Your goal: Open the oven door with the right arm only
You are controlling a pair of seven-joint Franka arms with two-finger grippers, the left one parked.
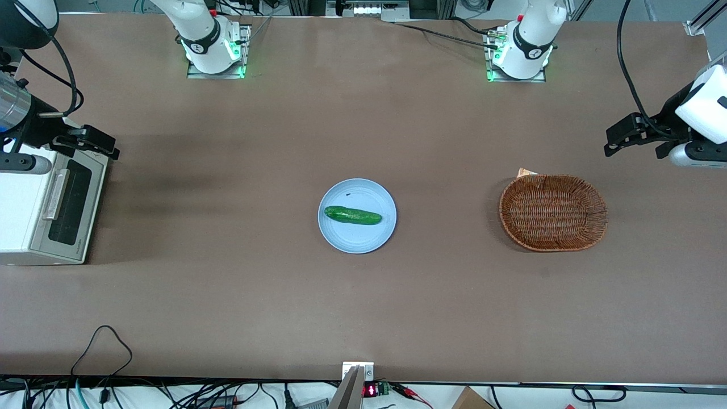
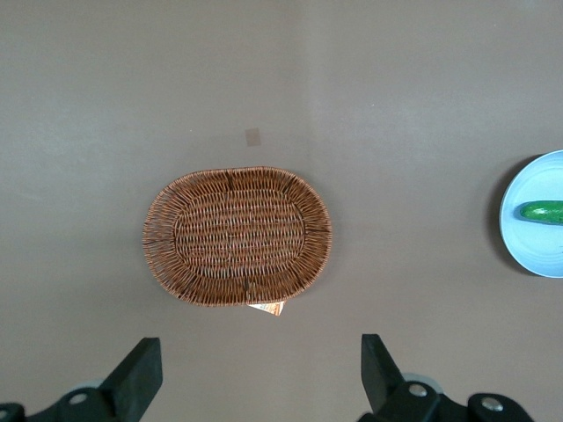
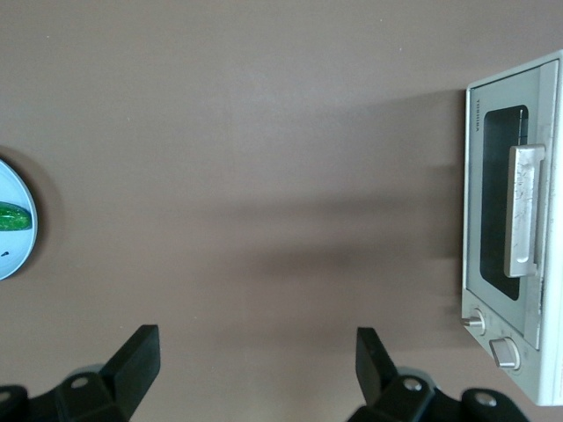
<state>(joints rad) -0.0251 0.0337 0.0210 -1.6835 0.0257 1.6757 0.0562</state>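
Observation:
The off-white oven (image 1: pixel 23 210) stands at the working arm's end of the table. Its oven door (image 1: pixel 71 207) faces the table's middle and is closed flat against the oven, the silver bar handle (image 1: pixel 55 194) lying across the dark window. The right wrist view also shows the oven door (image 3: pixel 493 220), its handle (image 3: pixel 525 211) and two knobs (image 3: pixel 475 322). The right arm's gripper (image 1: pixel 105 145) hangs above the table by the oven's corner farther from the front camera, apart from the door. The gripper (image 3: pixel 255 352) is open, with only bare table between its fingers (image 3: pixel 141 352).
A light blue plate (image 1: pixel 341 238) with a green cucumber (image 1: pixel 352 215) sits mid-table. A brown wicker basket (image 1: pixel 554 212) lies toward the parked arm's end. Brown tabletop stretches between the oven door and the plate.

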